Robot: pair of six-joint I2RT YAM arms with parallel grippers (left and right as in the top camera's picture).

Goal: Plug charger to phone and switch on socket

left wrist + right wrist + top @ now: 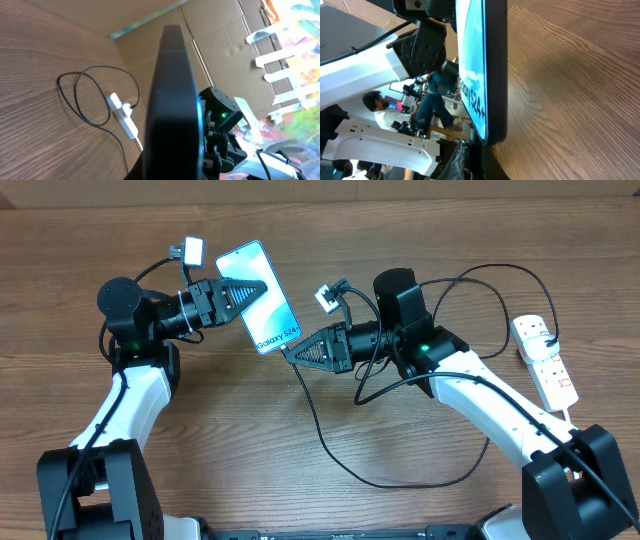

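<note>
The left hand (256,286) is clamped on the phone (272,316) (raised off the tabletop (420,240)). The right hand (292,352), closed, sits at its 5 o'clock end.

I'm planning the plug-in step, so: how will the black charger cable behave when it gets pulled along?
The charger cable is probably floppy and light: it lies in slack loops on the table. It likely won't push, only buckle. Its far end reaches the power strip, so a hard pull may drag that.

Overhead looks straight down; the left wrist view faces the phone (170,100) edge-on, the right one at a slant, both very close.
</note>
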